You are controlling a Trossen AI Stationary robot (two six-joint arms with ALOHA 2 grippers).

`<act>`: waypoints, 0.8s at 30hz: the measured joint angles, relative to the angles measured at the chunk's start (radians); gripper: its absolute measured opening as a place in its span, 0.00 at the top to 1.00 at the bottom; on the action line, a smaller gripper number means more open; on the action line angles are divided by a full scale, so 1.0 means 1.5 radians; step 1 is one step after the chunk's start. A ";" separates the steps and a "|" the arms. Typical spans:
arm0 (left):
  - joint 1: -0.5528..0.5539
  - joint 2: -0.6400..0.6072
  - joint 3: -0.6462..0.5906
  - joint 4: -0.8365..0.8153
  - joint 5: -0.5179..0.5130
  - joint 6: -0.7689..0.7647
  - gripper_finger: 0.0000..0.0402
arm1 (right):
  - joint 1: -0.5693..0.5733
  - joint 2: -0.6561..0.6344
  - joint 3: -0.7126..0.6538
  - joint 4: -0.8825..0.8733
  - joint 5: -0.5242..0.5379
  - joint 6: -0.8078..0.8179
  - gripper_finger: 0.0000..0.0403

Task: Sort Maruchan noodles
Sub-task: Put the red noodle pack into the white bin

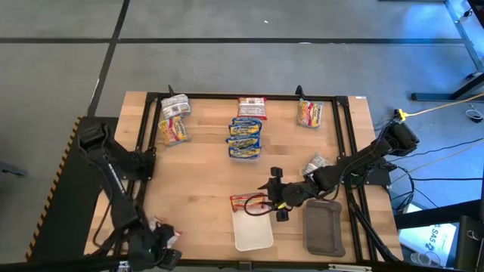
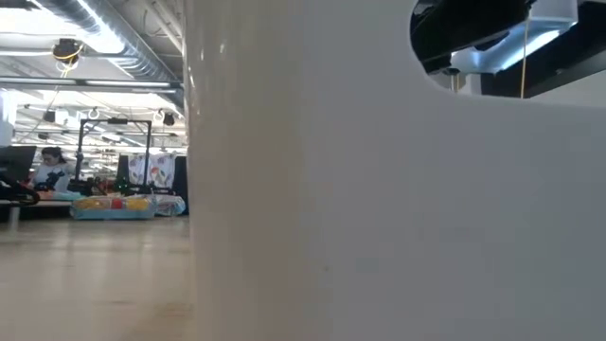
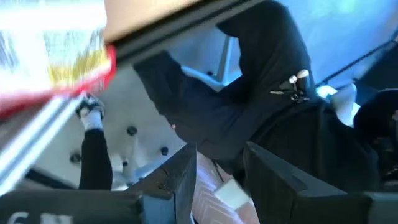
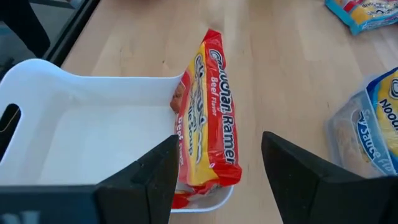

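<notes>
A red-orange noodle packet [image 4: 208,112] leans on the white tray [image 4: 74,93] rim, right gripper [image 1: 274,193] jaws spread (left's unclear).

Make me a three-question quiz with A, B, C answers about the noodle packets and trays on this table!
1. Where is the red Beef Flavor ramen packet?
A. flat mid-table
B. leaning on the white tray's rim
C. inside the dark grey tray

2. What colour is the tray beside the white tray?
A. dark grey
B. blue
C. yellow

3. How do the right gripper's jaws stand?
A. shut on a blue packet
B. shut on the red packet
C. open, either side of the red packet

Answers:
1 B, the right wrist view shows it propped on the tray's edge.
2 A, the high view shows a dark grey tray.
3 C, a gap shows between the right jaw and the packet.
</notes>
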 joint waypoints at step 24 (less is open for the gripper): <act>-0.003 0.188 0.226 -0.325 0.086 -0.002 0.68 | 0.000 0.000 0.000 -0.011 0.000 0.016 0.49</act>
